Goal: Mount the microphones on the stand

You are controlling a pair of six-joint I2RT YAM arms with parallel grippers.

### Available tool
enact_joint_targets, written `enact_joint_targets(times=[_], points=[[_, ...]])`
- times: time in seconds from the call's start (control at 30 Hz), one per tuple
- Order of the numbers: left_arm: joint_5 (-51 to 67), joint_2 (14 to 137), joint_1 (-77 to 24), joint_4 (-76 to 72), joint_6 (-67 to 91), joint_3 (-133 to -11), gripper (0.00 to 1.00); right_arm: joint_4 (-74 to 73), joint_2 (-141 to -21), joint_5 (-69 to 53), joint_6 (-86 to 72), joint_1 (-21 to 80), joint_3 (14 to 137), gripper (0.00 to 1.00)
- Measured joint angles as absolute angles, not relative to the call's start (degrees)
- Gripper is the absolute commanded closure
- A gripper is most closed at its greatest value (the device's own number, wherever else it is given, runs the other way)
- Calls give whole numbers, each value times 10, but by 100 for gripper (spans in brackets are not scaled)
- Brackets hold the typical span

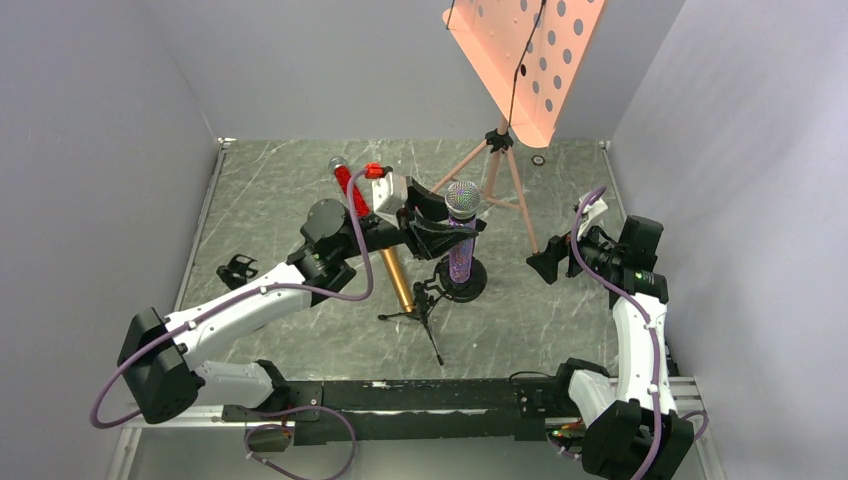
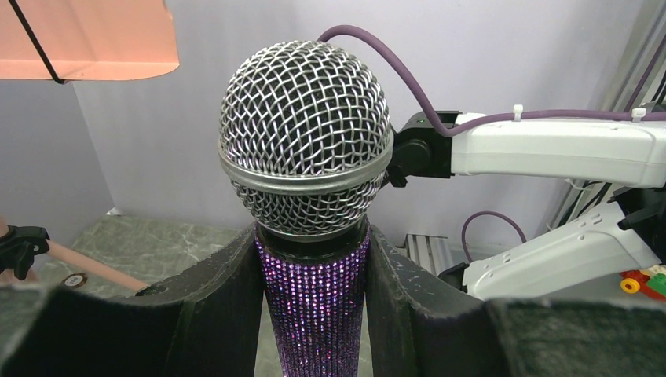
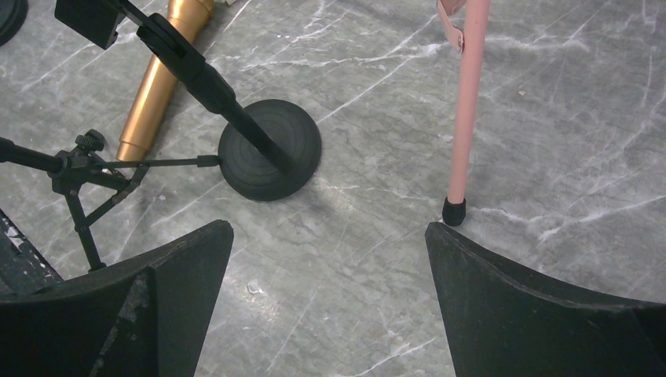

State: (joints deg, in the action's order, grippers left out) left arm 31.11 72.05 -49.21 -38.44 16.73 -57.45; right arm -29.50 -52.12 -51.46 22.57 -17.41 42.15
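In the overhead view the left gripper sits near the middle of the table, its two dark fingers pressed against either side of the purple microphone. They grip it on the glittery body just under the silver mesh head, and the microphone stands upright. The wrist view confirms this clamp on the purple microphone. Its lower end is directly over the round-base stand, but the pictures do not show whether it is seated in that stand's clip. At about 10 o'clock from the purple microphone, the red microphone tilts up with its silver head toward the far wall; its lower part is hidden behind the left arm, so I cannot tell what holds it. At about 8 o'clock the gold microphone lies flat on the table, just beside the small black tripod stand. At 3 o'clock, well apart from the microphones, the right gripper hovers with its jaws spread wide and nothing between them. Its wrist view looks down on the round-base stand, the gold microphone, the tripod stand and one pink leg of the music stand. That music stand rises at about 1 o'clock.
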Motion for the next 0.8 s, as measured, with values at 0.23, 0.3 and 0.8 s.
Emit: enact_joint_targets(times=[0.23, 0.3, 0.8], points=[[315, 723, -492, -385, 157, -574, 100, -295, -521, -515, 226, -174, 422, 0], [318, 723, -492, -385, 154, -573, 100, -295, -521, -515, 226, -174, 422, 0], [347, 728, -491, -263, 77, -568, 100, -295, -522, -515, 226, -174, 422, 0]])
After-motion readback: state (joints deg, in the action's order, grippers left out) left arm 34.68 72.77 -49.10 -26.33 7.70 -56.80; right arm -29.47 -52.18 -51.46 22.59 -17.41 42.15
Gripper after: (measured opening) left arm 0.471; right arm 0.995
